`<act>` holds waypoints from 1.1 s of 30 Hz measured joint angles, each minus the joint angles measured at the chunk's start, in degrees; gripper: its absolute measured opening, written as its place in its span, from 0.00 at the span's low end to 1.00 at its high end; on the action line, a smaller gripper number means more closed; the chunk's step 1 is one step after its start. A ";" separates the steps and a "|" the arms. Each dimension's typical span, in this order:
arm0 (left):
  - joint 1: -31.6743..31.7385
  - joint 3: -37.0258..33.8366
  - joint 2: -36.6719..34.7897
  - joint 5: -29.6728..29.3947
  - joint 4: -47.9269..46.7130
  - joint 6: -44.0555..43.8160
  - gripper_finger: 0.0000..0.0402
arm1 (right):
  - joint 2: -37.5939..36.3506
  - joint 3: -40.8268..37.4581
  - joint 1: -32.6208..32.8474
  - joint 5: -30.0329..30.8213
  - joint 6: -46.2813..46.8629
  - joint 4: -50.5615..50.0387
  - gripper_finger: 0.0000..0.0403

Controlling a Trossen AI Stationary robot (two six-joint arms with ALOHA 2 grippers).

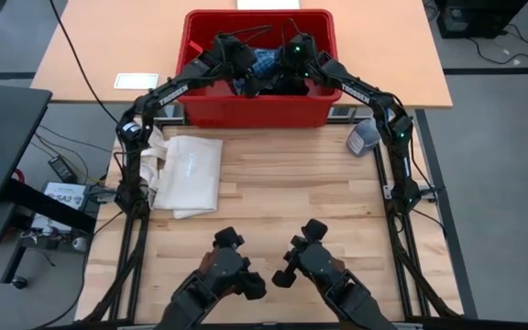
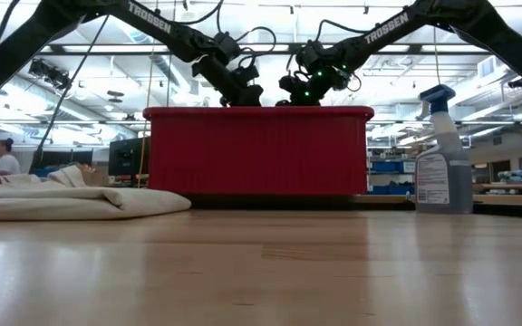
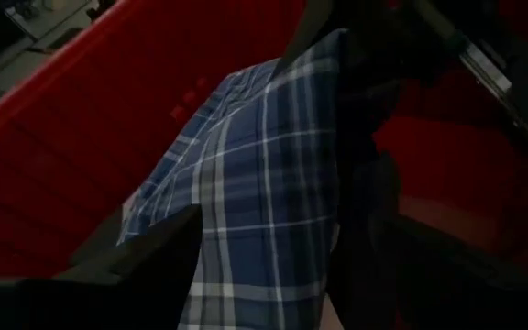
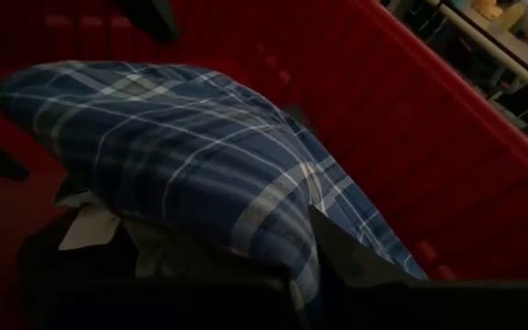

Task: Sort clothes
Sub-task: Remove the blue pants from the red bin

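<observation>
Filling the red bin (image 1: 211, 108): plaid cloth (image 3: 255, 192), seemingly black fabric (image 4: 154, 293) underneath

Blue-and-white plaid cloth (image 4: 191, 156): one, bunched into a rounded mound, running from the upper left of the frame to the lower right and filling most of the centre. Black fabric (image 4: 108, 284): beneath the plaid, lower left, in shadow, with a pale grey-white patch (image 4: 90, 227) showing at the plaid's lower edge. Red bin (image 4: 411, 137): ribbed inner wall across the top and right, rim at upper right. Right gripper: one dark finger (image 4: 346, 257) at bottom centre-right, lying against the plaid; whether it grips the cloth cannot be told.
</observation>
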 joint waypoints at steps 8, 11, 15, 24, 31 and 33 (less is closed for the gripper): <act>-0.04 -0.13 0.77 4.51 -0.08 -3.06 0.79 | 0.00 0.00 0.25 -1.52 -0.13 2.21 0.06; -0.19 -0.20 0.78 4.51 -0.01 -3.22 0.79 | -0.04 0.00 0.56 -3.17 -1.41 3.93 0.06; -0.12 -0.22 1.14 3.96 -0.40 -4.82 0.79 | -0.49 0.00 1.41 -4.06 -3.89 6.94 0.06; -0.62 -0.33 1.36 -4.97 3.93 -8.79 0.79 | -2.20 -0.07 2.72 -4.11 -6.70 8.43 0.06; -1.37 -0.35 1.49 -9.10 4.10 -12.67 0.79 | -4.72 -0.13 3.18 -2.55 -10.13 7.84 0.06; -1.82 -0.35 1.49 -9.30 3.98 -12.85 0.79 | -5.46 -0.13 3.19 -2.61 -10.32 7.81 0.06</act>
